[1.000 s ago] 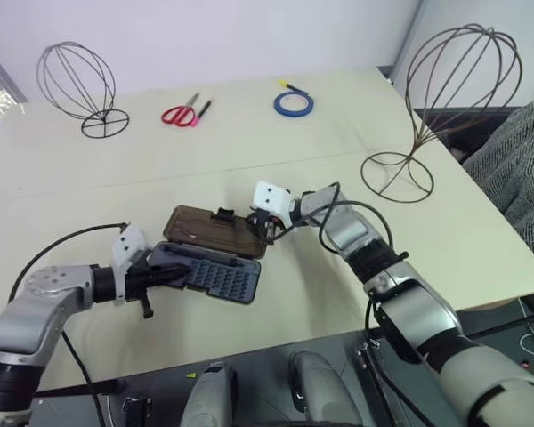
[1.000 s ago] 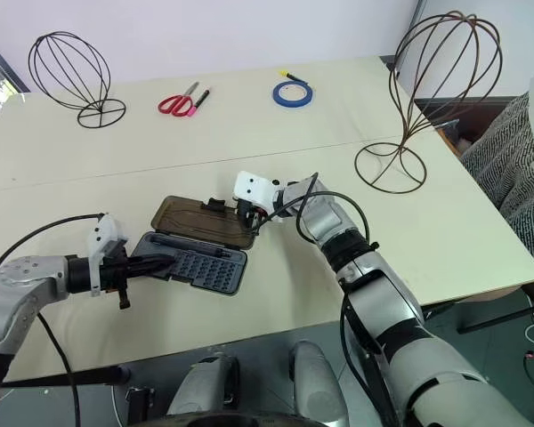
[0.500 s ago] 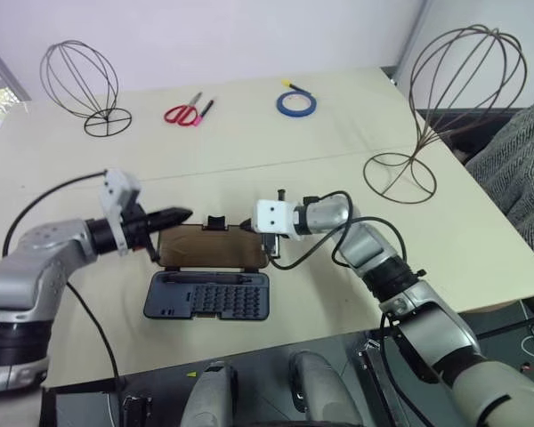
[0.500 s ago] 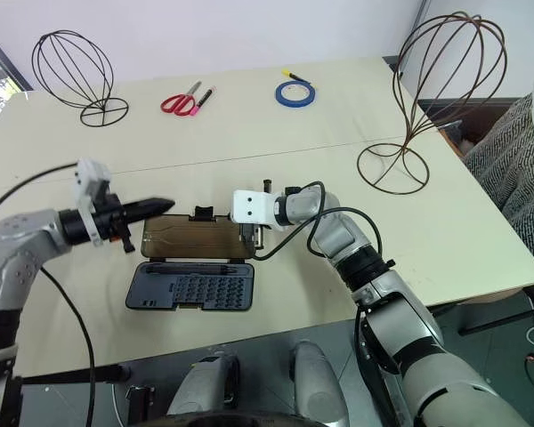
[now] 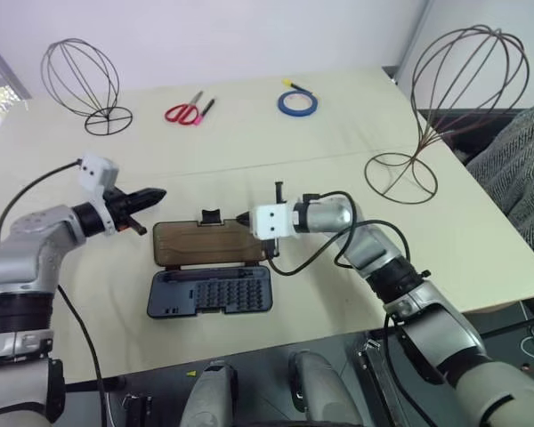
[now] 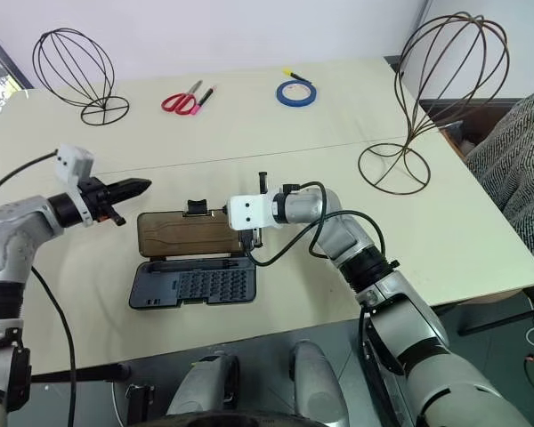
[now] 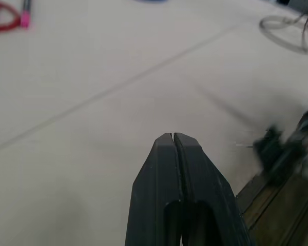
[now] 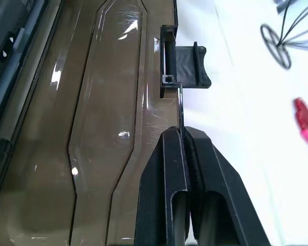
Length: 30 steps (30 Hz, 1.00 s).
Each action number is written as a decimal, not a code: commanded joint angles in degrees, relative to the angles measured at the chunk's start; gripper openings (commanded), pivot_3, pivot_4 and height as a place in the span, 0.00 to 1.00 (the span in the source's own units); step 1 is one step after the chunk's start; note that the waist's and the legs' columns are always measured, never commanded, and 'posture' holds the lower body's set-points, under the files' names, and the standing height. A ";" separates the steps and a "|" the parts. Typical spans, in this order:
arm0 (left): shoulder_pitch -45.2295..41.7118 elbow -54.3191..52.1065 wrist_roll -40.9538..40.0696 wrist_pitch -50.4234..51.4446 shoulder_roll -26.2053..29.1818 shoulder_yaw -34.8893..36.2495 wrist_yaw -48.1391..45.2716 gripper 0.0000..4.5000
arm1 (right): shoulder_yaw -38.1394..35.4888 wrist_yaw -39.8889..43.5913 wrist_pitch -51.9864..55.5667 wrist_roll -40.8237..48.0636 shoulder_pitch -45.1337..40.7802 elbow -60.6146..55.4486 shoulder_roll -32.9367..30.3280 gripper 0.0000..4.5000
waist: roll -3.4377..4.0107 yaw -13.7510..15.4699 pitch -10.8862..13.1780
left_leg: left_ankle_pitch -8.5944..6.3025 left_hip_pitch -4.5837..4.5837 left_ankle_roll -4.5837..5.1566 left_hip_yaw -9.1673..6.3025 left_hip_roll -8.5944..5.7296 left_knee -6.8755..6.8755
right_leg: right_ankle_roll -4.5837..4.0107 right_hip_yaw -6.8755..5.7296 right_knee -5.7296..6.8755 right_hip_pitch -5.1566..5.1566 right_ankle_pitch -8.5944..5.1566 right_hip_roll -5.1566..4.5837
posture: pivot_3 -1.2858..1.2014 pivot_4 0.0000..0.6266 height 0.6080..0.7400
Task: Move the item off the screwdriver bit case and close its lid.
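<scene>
Right gripper (image 8: 184,134), jaws together, nipping translucent smoky-brown lid (image 5: 209,243) far edge to swing it over blue-grey bit case (image 5: 209,291); left gripper (image 5: 157,193) hovering, jaws together, beside.

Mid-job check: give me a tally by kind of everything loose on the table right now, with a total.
Wire head-shaped stands: 2, the large bronze wire cage on the right, the black wire stand at far left.
Screwdriver bit cases: 1, dark blue-grey plastic case, its smoky-brown translucent lid lying open.
Scissors: 1, red-handled.
Tape rolls: 1, blue.
Markers: 2, one pink and black, one yellow and black.
Total: 7.
</scene>
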 commanded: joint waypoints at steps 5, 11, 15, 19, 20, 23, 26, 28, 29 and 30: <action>-2.46 8.73 4.25 -7.57 -2.18 -0.14 -1.07 0.00 | -0.63 -0.96 -2.41 -0.38 -0.92 -4.80 -0.77 0.00 | -0.01 0.70 0.00 | 0.00 -0.01 0.00 0.04 0.00 0.01 | 0.00 -0.02 0.00 0.00 0.00 0.01 | 0.52 0.24 1.00; -1.77 10.42 6.10 -8.23 -2.69 -2.26 -4.22 0.00 | -0.98 -1.14 -2.03 -0.34 -1.09 -4.96 -0.90 0.00 | -0.01 0.71 0.00 | 0.00 -0.02 0.00 0.07 0.00 0.01 | 0.00 -0.02 0.01 0.00 0.00 0.01 | 0.52 0.24 1.00; 0.77 7.15 6.42 -6.91 -1.96 -4.48 -8.32 0.00 | -1.19 -1.38 -1.98 -0.51 -1.41 -4.35 -1.13 0.00 | -0.01 0.67 0.00 | 0.00 -0.03 0.00 0.08 0.00 0.01 | 0.00 -0.02 0.01 0.00 0.00 0.01 | 0.52 0.24 1.00; 2.19 3.59 4.60 -4.05 -1.37 -3.77 -10.04 0.00 | -0.96 -2.13 -2.77 -1.34 -2.09 -2.44 -1.39 0.00 | -0.01 0.69 0.01 | 0.00 -0.03 0.00 0.07 0.01 0.01 | 0.00 -0.03 0.02 -0.01 0.00 0.03 | 0.52 0.24 1.00; 2.72 2.39 4.25 -3.21 -1.19 -3.69 -10.42 0.00 | -0.88 -2.36 -3.02 -1.54 -2.25 -1.85 -1.35 0.00 | -0.01 0.69 0.00 | 0.00 -0.03 0.00 0.07 0.01 0.01 | 0.00 -0.03 0.02 -0.01 0.00 0.03 | 0.52 0.24 1.00; 3.81 0.22 3.86 -1.95 -1.05 -3.39 -10.58 0.00 | -0.72 -3.23 -3.69 -2.10 -2.81 -0.02 -1.10 0.00 | -0.01 0.70 0.01 | 0.00 -0.02 0.00 0.07 0.02 0.01 | 0.00 -0.02 0.02 0.00 0.00 0.01 | 0.52 0.24 1.00; 4.16 -0.61 3.71 -1.41 -1.25 -2.99 -9.85 0.00 | -0.80 -3.33 -4.07 -2.26 -3.06 0.81 -0.97 0.00 | -0.02 0.73 0.01 | 0.00 -0.02 0.00 0.07 0.01 0.02 | 0.00 -0.02 0.01 0.00 0.00 0.01 | 0.52 0.24 1.00; 4.33 -0.82 3.74 -1.46 -1.35 -2.83 -9.52 0.00 | -1.00 -2.79 -3.76 -1.94 -3.02 0.55 -1.00 0.00 | -0.02 0.70 0.01 | 0.00 -0.02 0.00 0.06 0.01 0.02 | 0.00 -0.03 0.01 0.00 0.00 0.01 | 0.52 0.24 1.00; 4.36 -0.86 3.81 -1.53 -1.41 -2.81 -9.40 0.00 | -1.16 -2.00 -3.26 -1.40 -2.99 0.30 -1.16 0.06 | -0.01 0.71 0.01 | 0.00 -0.02 0.00 0.06 0.01 0.02 | 0.00 -0.03 0.01 0.00 0.00 0.01 | 0.52 0.24 1.00; 4.40 -0.91 3.86 -1.57 -1.45 -2.81 -9.32 0.00 | -1.31 -1.31 -2.83 -0.88 -2.94 0.07 -1.32 0.13 | -0.01 0.70 0.01 | 0.00 -0.02 0.00 0.06 0.01 0.02 | 0.00 -0.02 0.01 0.00 0.00 0.01 | 0.52 0.24 1.00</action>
